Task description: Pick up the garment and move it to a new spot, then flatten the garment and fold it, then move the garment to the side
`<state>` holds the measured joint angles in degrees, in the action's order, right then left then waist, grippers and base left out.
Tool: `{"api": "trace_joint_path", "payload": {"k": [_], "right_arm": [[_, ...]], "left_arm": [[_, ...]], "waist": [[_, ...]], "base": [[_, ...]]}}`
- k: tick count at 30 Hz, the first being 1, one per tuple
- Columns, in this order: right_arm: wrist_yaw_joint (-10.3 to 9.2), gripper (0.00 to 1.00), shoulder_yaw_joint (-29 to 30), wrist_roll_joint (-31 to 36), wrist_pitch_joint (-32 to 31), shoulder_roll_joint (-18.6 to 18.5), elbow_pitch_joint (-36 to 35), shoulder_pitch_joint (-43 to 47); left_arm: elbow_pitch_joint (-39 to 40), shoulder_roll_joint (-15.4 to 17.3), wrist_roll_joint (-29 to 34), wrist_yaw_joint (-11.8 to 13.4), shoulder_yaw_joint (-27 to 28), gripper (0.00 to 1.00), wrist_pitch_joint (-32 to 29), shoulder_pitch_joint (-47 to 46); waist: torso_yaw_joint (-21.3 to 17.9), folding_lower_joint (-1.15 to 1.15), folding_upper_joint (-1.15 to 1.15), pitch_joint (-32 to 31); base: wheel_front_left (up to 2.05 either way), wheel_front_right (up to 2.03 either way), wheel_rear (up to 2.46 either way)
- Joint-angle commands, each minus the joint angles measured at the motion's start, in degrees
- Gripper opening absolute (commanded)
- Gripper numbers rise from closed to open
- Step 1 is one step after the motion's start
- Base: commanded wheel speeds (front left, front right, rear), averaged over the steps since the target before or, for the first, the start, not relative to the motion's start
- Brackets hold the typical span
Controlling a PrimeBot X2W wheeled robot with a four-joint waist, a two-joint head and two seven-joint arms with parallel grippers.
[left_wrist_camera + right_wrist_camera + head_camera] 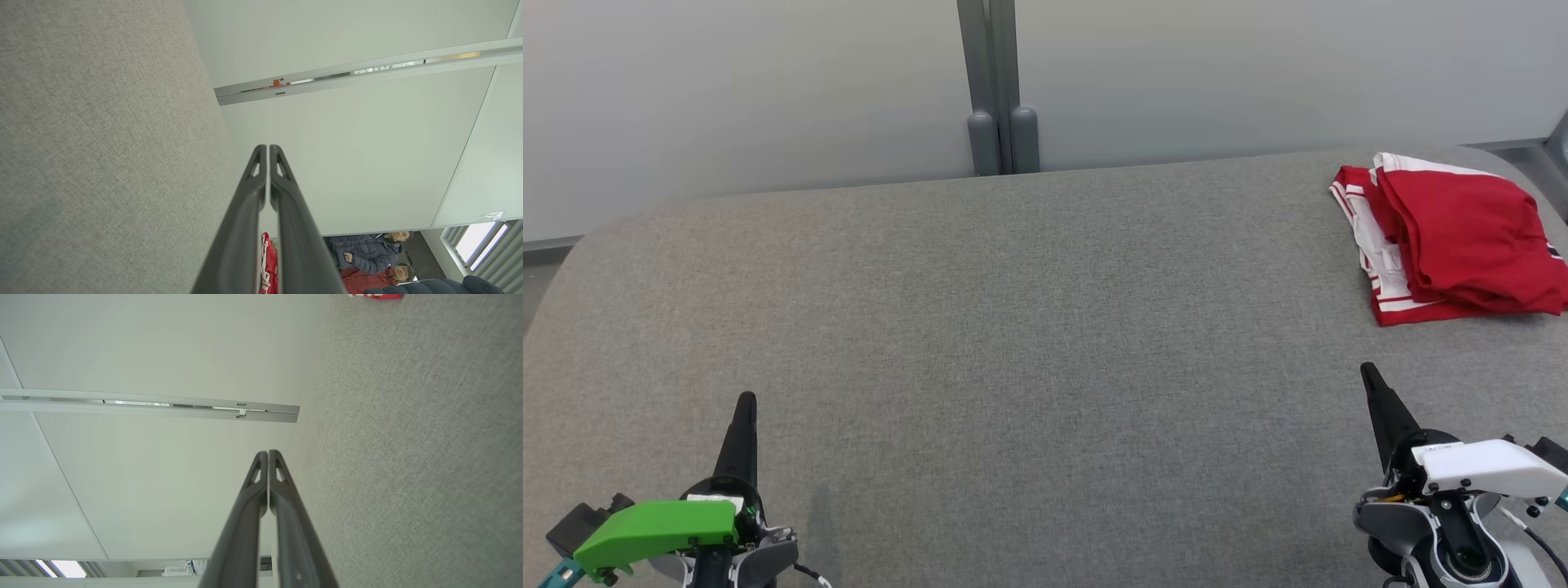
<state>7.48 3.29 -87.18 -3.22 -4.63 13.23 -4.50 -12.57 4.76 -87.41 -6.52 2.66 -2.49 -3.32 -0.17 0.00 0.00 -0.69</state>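
Right hand (1369, 374), shut and empty, is nearer the garment (1462, 237), ahead and slightly to its right. Left hand (745, 402), likewise shut and empty, sits well apart.

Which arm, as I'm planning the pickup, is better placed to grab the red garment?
Right, probably: the red garment lies far right, ahead of the right pincer; the left pincer sits far across. Both are shut.

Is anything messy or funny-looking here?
Nothing really stands out. The red garment lies folded at the far right corner of the grey table, its layers a bit uneven, with a white-striped edge poking out on one side.
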Motion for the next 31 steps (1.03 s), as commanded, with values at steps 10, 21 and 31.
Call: {"api": "trace_joint_path", "payload": {"k": [10, 21, 31], "right_arm": [[0.02, 0.00, 1.2, -4.4, -1.5, 0.4, 0.5, -1.6], [0.02, 0.00, 1.9, -6.5, -2.3, 0.7, 0.8, -1.8], [0.02, 0.00, 2.1, -6.3, -2.4, 0.9, 0.8, -1.8]], "left_arm": [[-0.9, 0.1, -4.8, -0.8, 1.0, 0.00, -1.5, -2.5], [-1.4, -0.1, -7.0, -1.2, 1.7, 0.00, -2.3, -3.3], [-1.5, -0.3, -6.7, -1.2, 1.9, 0.00, -2.5, -3.3]], "waist": [[0.1, 0.00, 0.00, 0.5], [0.2, 0.00, 0.00, 0.9], [0.2, 0.00, 0.00, 0.9]], "base": [[0.00, 0.00, 0.00], [0.00, 0.00, 0.00], [0.00, 0.00, 0.00]]}}
